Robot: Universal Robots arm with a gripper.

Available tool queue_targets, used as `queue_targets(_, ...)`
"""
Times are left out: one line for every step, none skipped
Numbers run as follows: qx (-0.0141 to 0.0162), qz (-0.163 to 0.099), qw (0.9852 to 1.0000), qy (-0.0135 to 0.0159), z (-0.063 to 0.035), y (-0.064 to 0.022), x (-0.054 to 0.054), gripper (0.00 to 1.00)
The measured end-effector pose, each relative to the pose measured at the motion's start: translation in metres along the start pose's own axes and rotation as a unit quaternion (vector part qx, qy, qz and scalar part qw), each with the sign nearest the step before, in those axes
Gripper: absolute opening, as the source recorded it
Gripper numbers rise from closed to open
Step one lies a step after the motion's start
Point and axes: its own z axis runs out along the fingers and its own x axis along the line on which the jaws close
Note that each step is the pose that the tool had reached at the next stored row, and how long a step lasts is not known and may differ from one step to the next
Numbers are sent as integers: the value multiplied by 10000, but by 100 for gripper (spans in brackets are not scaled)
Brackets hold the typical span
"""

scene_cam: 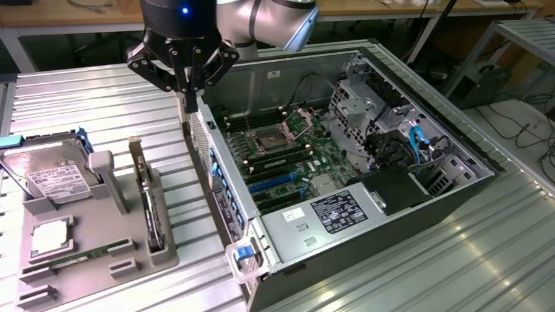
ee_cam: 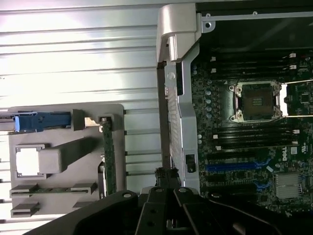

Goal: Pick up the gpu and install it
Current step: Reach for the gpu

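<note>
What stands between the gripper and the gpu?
Nothing visible. The shut gripper hangs above the case's rear wall. The gpu stands upright in the gray holder beside it, its top edge bare.

Your arm [scene_cam: 270, 23] sits at twelve o'clock in the exterior view. Its grey joint lies just to the two o'clock side of the black wrist [scene_cam: 178, 16], where a small blue light [scene_cam: 184, 10] glows. The pincer [scene_cam: 186, 104] [ee_cam: 166, 172] hangs straight down from that wrist, at about eleven o'clock in the scene. Its black linkages [scene_cam: 143, 62] splay out to both sides, and the two fingers [scene_cam: 191, 91] meet at the tips, fully closed. The wrist view confirms it: the tips are pressed together.
</note>
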Motion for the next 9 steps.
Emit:
queue_targets(0,-6,10000,0,0,-8,15,11)
queue_targets(0,-11,10000,1,-1,-17,28,11)
queue_targets(-1,-15,10000,1,0,-24,39,11)
queue_targets(-1,-19,10000,1,0,-32,50,11)
queue_targets(-1,-24,10000,1,-1,-41,63,11)
queue_targets(-1,-28,10000,1,-1,-49,75,11)
queue_targets(0,-33,10000,2,-2,-59,86,11)
queue_targets(-1,-38,10000,2,-2,-68,98,11)
queue_targets(-1,-45,10000,2,-1,-84,117,11)
